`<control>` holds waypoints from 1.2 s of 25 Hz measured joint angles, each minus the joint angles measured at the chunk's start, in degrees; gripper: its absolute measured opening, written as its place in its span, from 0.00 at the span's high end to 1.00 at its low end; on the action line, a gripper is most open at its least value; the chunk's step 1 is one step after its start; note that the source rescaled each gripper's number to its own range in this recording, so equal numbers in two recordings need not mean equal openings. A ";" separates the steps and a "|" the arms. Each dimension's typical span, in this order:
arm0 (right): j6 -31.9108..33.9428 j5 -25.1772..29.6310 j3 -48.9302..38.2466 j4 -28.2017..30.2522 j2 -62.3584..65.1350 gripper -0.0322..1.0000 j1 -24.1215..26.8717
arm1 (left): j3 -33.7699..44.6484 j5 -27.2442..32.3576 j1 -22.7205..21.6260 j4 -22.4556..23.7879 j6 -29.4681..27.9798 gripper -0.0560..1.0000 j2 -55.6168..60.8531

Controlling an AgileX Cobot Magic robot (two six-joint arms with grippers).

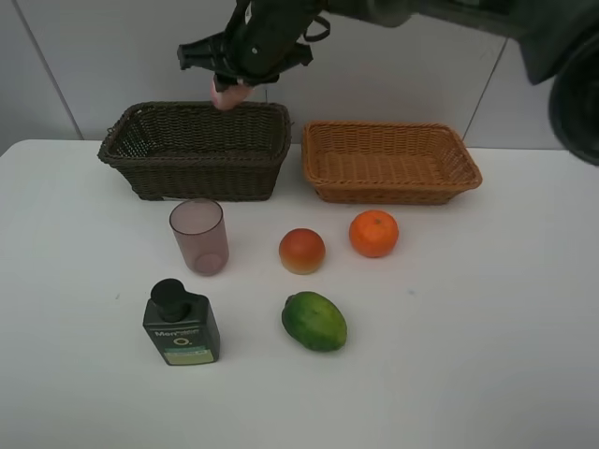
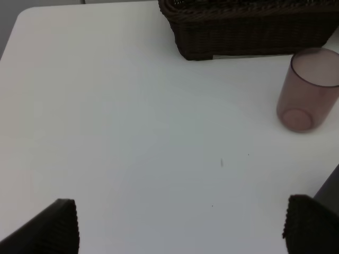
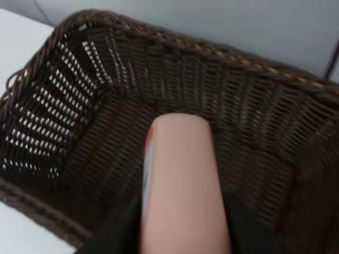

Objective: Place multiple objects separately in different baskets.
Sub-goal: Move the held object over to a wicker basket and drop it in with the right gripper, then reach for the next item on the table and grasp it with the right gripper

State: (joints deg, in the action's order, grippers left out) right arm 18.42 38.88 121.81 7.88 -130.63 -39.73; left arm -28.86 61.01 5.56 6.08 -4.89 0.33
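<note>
My right gripper (image 1: 229, 86) hangs over the dark brown basket (image 1: 197, 161), shut on the pink bottle (image 1: 227, 94). The right wrist view shows the pink bottle (image 3: 183, 185) pointing down into the dark basket (image 3: 254, 106). On the table in front stand the purple-pink cup (image 1: 198, 236) and the dark green pump bottle (image 1: 181, 325). The red-orange fruit (image 1: 301, 251), the orange (image 1: 373, 233) and the green fruit (image 1: 314, 321) lie there too. The light tan basket (image 1: 393, 195) holds nothing. My left gripper (image 2: 183, 219) is open above bare table, with the cup (image 2: 310, 90) ahead of it.
The baskets stand side by side at the back of the white table (image 1: 487, 327), close to the grey wall. My right arm reaches across from the upper right. The left arm does not show in the exterior view.
</note>
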 joint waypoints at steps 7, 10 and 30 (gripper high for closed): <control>0.00 -5.50 0.00 0.30 -7.05 0.97 -0.17 | 0.00 -0.01 0.00 0.00 0.00 0.00 0.00; 0.00 -6.04 0.00 0.82 -8.57 0.97 -0.17 | 0.00 -0.01 0.00 0.00 0.00 0.00 0.00; 0.00 6.02 0.07 1.21 -2.04 0.04 -0.17 | 0.00 -0.01 0.00 0.00 0.00 0.00 0.00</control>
State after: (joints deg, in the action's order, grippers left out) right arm 18.42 44.91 121.87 9.09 -132.66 -39.90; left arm -28.86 61.01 5.56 6.08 -4.89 0.33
